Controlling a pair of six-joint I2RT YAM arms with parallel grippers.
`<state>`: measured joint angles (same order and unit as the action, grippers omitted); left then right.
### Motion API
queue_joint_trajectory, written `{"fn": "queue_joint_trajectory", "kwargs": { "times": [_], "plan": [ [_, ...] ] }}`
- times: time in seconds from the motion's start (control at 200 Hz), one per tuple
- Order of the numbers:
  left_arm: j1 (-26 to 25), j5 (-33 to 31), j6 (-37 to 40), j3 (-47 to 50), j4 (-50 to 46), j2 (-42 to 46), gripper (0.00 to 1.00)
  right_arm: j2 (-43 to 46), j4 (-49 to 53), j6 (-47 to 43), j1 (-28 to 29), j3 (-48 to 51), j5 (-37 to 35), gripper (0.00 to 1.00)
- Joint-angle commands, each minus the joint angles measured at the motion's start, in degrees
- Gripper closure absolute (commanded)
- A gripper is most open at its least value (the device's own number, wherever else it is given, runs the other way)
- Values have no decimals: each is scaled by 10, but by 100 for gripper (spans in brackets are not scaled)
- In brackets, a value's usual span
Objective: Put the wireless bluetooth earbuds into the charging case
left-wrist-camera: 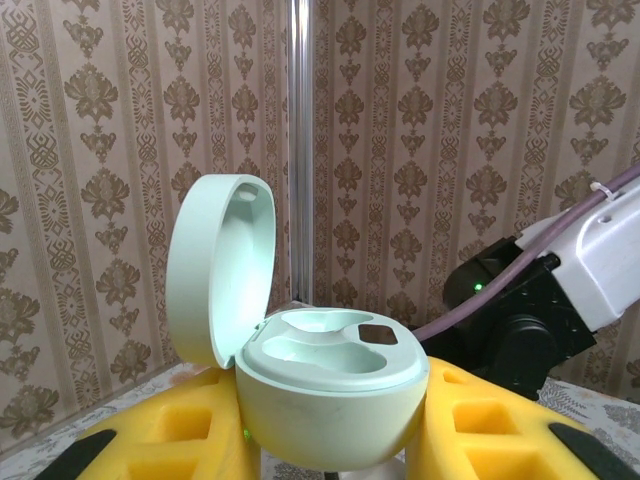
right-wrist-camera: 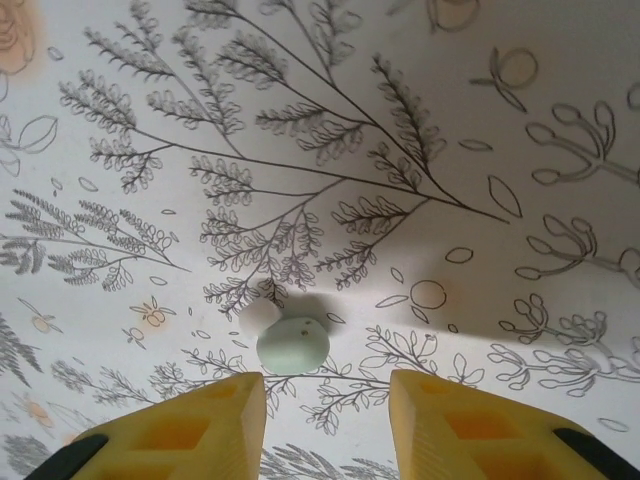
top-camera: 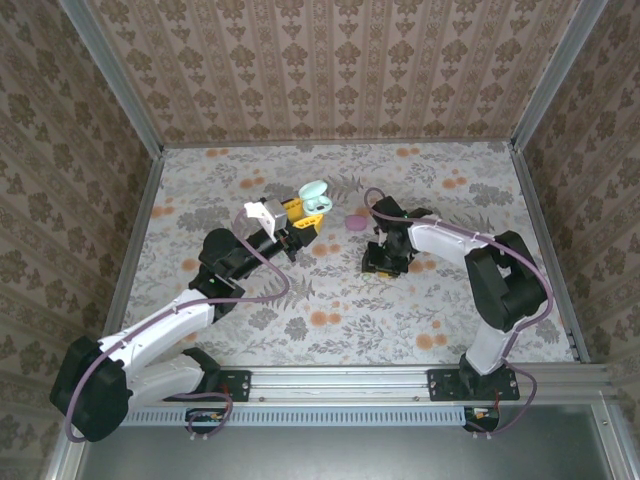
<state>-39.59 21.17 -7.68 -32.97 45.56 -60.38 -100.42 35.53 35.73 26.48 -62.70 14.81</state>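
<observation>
Left wrist view showed the charging case (left-wrist-camera: 330,400), mint green and upright, its lid (left-wrist-camera: 215,265) swung open. It was pinched at its sides by my left pincer (left-wrist-camera: 335,435), which held it up over the far middle of the table (right-wrist-camera: 300,150). One mint earbud (right-wrist-camera: 292,345) lay on the flowered table, just ahead of my right pincer (right-wrist-camera: 325,400), whose yellow jaws stood spread and gripped nothing.

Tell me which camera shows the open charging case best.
Left wrist: the charging case sits close-up in the left gripper, lid raised, both wells visible. Top external shows it small, from above. Right wrist faces an earbud on the table.
</observation>
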Motion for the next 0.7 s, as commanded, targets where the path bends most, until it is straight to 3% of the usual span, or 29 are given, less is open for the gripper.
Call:
{"fn": "queue_joint_trajectory", "kwargs": {
  "times": [0.0, 0.695],
  "plan": [
    [4, 3, 11, -14, 9, 6, 68, 13, -45, 72, 1, 19, 54, 57],
    [3, 5, 10, -17, 9, 4, 68, -17, -101, 113, 5, 29, 66, 57]
  ]
}}
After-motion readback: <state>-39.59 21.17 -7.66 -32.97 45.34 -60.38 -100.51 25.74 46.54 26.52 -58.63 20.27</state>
